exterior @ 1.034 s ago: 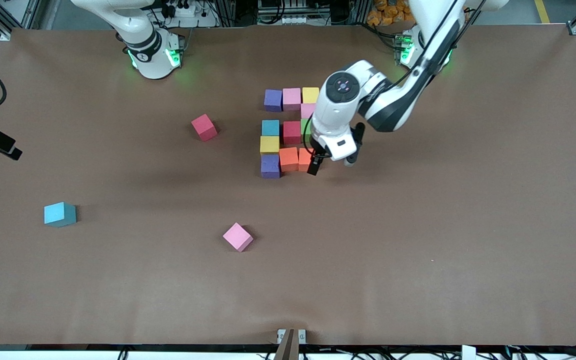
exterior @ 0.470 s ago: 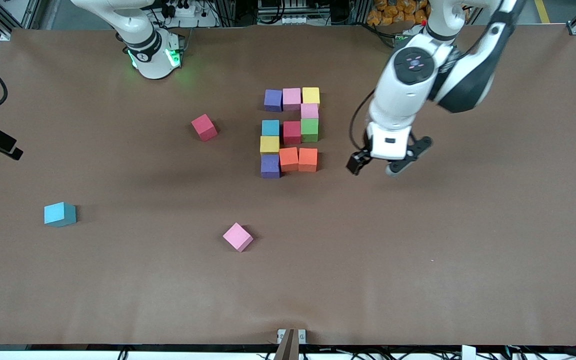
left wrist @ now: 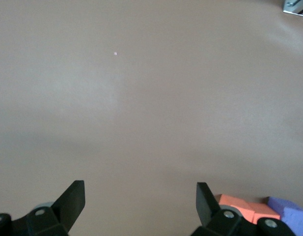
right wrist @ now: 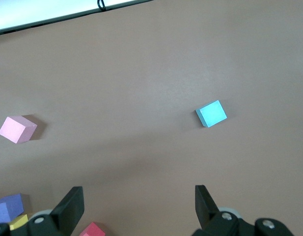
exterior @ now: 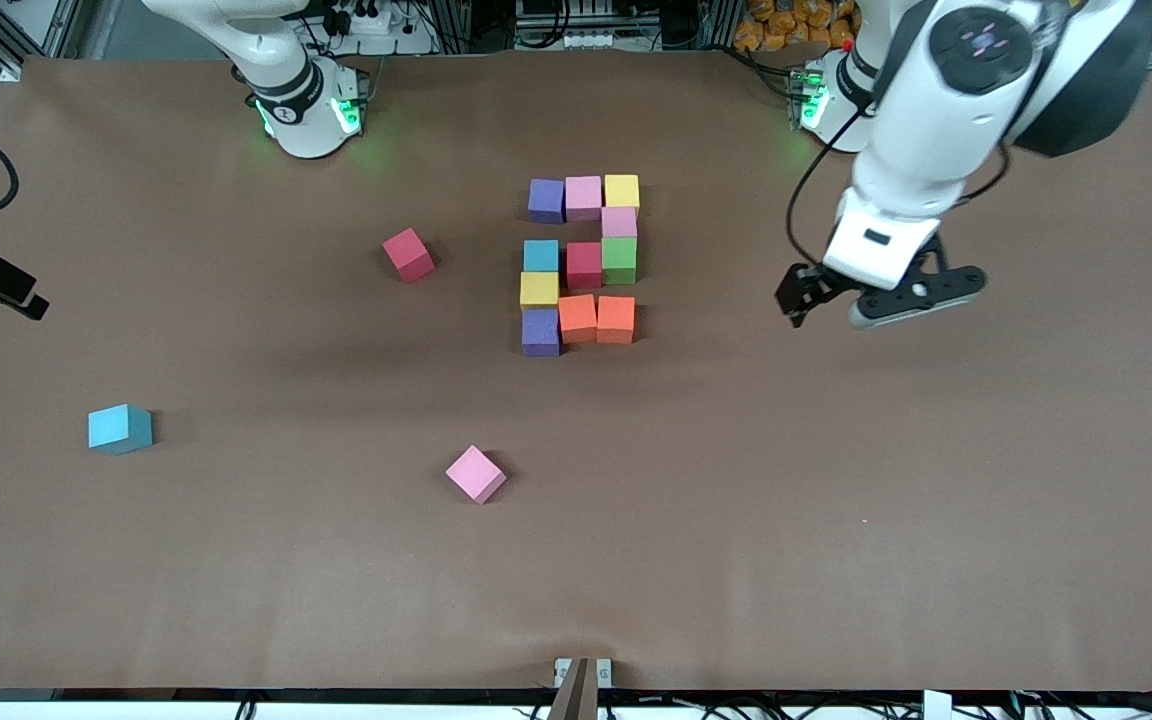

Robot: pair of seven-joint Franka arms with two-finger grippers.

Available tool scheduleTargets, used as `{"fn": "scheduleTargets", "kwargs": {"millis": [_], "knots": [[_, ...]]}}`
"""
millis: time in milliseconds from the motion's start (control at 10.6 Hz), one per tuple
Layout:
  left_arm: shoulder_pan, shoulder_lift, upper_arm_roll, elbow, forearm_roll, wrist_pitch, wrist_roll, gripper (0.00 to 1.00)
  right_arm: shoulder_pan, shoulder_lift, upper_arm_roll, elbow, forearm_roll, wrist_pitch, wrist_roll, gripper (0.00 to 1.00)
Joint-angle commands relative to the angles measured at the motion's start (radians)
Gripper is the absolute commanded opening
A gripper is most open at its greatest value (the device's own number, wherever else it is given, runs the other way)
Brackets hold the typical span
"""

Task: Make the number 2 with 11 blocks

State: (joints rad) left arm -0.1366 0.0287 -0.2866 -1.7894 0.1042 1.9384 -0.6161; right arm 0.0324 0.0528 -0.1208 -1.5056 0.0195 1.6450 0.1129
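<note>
The blocks stood packed edge to edge at the table's middle, eleven of them, so that together they read as a 2. The left gripper, fingers spread and empty, hung over bare table at 3 o'clock of the figure. The right gripper waited, also spread. Three spare cubes lay apart, unneeded.

Small matte foam cubes sit on the counter's dull brown paper-like cover; glossy white plastic arm shells.
</note>
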Motion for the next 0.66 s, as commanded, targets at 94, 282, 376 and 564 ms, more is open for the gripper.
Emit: {"fn": "scheduleTargets", "kwargs": {"millis": [94, 282, 376, 564], "knots": [[0.069, -0.041, 0.038, 0.076, 0.011, -0.085, 0.348, 1.00, -0.015, -0.014, 0.021, -0.001, -0.009, -0.007, 0.004, 1.00], [0.059, -0.085, 0.148, 0.085, 0.000, -0.146, 0.448, 1.00, -0.014, -0.017, 0.021, 0.001, -0.024, -0.023, 0.004, 1.00], [0.045, -0.085, 0.183, 0.122, -0.008, -0.183, 0.496, 1.00, -0.014, -0.019, 0.021, 0.001, -0.026, -0.024, -0.002, 1.00], [0.048, -0.072, 0.227, 0.211, -0.009, -0.228, 0.513, 1.00, -0.014, -0.021, 0.021, 0.002, -0.026, -0.034, -0.010, 1.00]]}}
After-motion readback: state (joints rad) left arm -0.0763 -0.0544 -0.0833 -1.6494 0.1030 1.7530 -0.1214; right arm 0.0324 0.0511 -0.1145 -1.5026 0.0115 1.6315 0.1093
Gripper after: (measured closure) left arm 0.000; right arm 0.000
